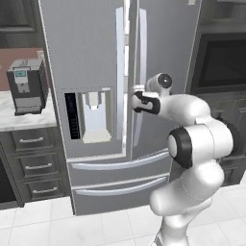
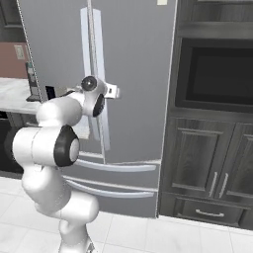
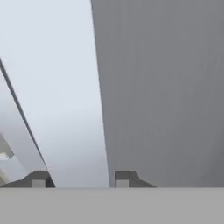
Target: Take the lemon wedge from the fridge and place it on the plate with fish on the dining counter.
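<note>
1. You see the fridge [image 1: 96,72] with its right door only slightly open, so you cannot see any lemon wedge.
2. Your gripper [image 3: 78,177] sits at the right door's handle [image 3: 65,109], fingertips [image 3: 122,177] apart around it.
3. A coffee machine [image 1: 26,86] stands left on the worktop [image 1: 19,120].

Right fridge door ajar; arm's hand at right door handle [image 1: 142,62].

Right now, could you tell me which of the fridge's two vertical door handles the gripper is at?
The gripper is at the right door's handle, on the fridge door without the water dispenser.
</note>
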